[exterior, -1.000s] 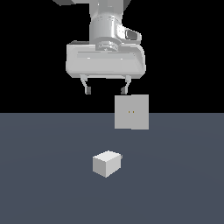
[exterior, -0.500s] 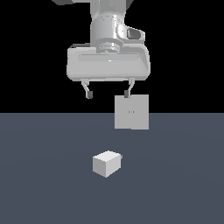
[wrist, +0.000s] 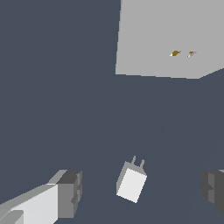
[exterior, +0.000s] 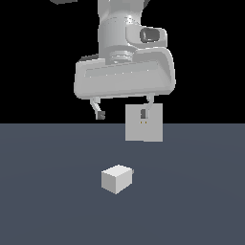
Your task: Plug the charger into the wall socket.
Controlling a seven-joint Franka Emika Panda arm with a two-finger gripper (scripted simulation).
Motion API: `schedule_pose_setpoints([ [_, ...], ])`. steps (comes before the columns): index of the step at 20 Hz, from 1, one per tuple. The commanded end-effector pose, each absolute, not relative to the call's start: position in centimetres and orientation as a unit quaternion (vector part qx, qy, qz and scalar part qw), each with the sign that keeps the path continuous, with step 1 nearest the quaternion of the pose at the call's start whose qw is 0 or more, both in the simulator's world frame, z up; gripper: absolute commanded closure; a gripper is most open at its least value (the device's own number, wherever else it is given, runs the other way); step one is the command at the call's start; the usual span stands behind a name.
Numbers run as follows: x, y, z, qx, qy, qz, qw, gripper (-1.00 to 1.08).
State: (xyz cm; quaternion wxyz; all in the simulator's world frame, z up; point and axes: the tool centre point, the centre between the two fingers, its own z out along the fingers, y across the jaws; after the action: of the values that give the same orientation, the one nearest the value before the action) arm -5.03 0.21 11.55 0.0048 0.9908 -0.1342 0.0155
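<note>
Hanging wide above the charger [exterior: 117,179], the claw [exterior: 122,114] holds nothing (wrist view shows two prongs).

no readable text, labels or signs

From my seat I see a flat, dark slate-blue counter [exterior: 48,201] filling the lower half of the exterior view. Behind it lies plain black void. Lighting is even; the surface carries no texture or markings.

Charger in front, socket behind
The charger [exterior: 117,179] sits on the floor [exterior: 48,191], nearer the camera than the upright wall socket [exterior: 143,130]; apart.
</note>
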Motion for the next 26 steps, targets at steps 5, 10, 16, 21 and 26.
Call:
schedule_pose_setpoints([
  [5, -7.4, 0.1, 9.4, 0.976, -0.215, 0.025, 0.008, -0.92],
  [10, -8.8, 0.3, 8.0, 0.964, -0.265, 0.031, 0.010, -0.92],
  [16, -9.9, 0.6, 6.9, 0.952, -0.305, 0.036, 0.012, -0.92],
  [21, -10.4, 0.7, 6.4, 0.946, -0.322, 0.038, 0.013, -0.92],
  [26, -10.4, 0.8, 6.3, 0.945, -0.325, 0.038, 0.013, -0.92],
])
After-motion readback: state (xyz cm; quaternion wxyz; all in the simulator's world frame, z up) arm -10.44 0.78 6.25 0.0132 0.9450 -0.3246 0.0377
